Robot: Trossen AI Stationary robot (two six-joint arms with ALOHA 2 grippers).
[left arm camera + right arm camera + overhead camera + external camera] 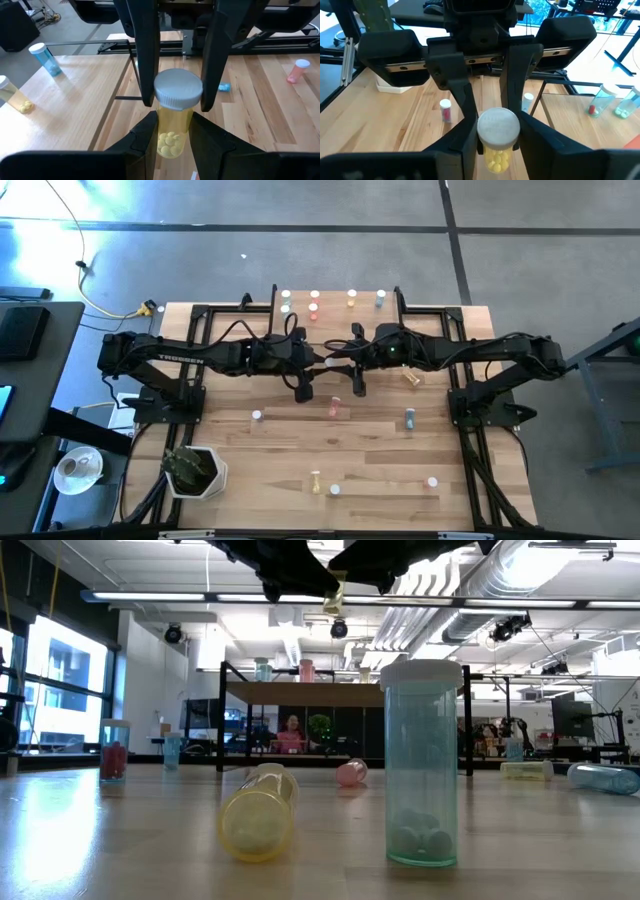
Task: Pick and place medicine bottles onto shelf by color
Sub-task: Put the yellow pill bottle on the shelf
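A yellow bottle [174,125] is held mid-air above the surface [370,450], clamped in the left gripper [172,142] w/ the right gripper [498,137] also closed on it.

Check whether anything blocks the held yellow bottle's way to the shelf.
Nothing visible does. The yellow bottle hangs in the air between the left claw and right claw; only open air separates it from the shelf.
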